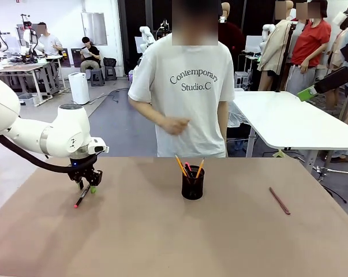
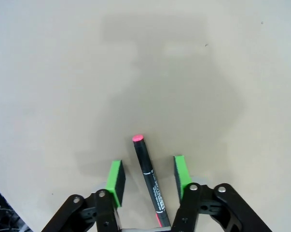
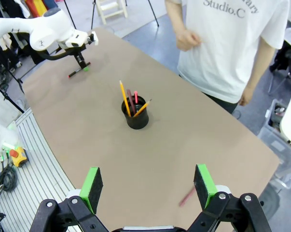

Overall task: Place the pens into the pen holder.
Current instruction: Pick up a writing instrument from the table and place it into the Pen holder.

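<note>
A black pen with a pink end (image 1: pixel 82 197) (image 2: pixel 149 181) lies on the brown table at the left. My left gripper (image 1: pixel 87 187) (image 2: pixel 147 166) is down over it, green pads on either side with small gaps, so it stands open and half closed in. The black mesh pen holder (image 1: pixel 192 183) (image 3: pixel 136 116) stands mid-table with orange-yellow pencils (image 1: pixel 181 165) and a pink-tipped pen in it. A dark reddish-brown pen (image 1: pixel 279 200) (image 3: pixel 186 197) lies at the right. My right gripper (image 3: pixel 148 174) hangs high above the table, open and empty.
A person in a white T-shirt (image 1: pixel 185 86) stands at the far edge, one hand (image 1: pixel 174 124) held at the waist. A white table (image 1: pixel 289 115) stands behind at the right. Bare brown tabletop (image 1: pixel 162 242) surrounds the holder.
</note>
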### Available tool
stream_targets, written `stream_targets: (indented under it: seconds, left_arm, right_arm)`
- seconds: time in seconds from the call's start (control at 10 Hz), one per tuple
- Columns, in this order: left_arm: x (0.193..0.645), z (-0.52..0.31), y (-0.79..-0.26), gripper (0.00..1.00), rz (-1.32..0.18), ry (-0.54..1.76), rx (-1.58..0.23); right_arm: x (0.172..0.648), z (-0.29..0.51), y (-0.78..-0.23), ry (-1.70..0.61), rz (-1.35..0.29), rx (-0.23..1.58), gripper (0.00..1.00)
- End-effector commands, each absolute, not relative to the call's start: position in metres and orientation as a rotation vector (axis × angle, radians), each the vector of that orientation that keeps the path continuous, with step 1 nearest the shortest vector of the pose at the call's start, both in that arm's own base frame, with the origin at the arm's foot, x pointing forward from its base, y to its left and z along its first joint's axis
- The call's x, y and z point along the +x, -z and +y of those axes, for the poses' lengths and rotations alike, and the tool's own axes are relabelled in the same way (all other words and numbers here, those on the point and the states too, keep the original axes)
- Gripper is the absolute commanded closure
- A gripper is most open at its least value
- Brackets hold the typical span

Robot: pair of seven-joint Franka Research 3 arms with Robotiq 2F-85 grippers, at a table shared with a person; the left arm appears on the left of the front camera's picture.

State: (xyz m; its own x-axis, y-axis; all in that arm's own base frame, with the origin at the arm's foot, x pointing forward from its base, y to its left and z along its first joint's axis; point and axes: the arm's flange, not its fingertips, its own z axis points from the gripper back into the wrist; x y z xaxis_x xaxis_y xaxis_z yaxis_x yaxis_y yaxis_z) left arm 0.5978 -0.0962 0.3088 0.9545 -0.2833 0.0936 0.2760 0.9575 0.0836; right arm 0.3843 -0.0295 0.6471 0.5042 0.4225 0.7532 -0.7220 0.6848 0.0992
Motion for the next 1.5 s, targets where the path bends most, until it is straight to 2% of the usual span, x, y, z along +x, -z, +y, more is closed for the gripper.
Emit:
stream_targets:
  seconds: [0.0, 0.6, 1.1, 1.4]
  left_arm:
    - [0.601, -0.097, -0.305, 1.00, -0.110, 0.266, 0.080]
    - [0.592, -0.090, -0.311, 1.00, -0.085, 0.277, 0.042]
    - [0.559, -0.057, -0.375, 1.00, -0.167, 0.376, -0.333]
    - [0.535, -0.052, -0.410, 1.00, -0.264, 0.524, -0.561]
  right_arm:
    - [0.384, -0.029, -0.647, -0.725, -0.789, 0.458, 0.00]
    - [0.384, -0.029, -0.647, -0.725, -0.789, 0.458, 0.00]
    - [0.384, -0.029, -0.647, -0.725, -0.789, 0.458, 0.00]
    - [0.384, -0.029, -0.647, -0.725, -0.789, 0.458, 0.00]
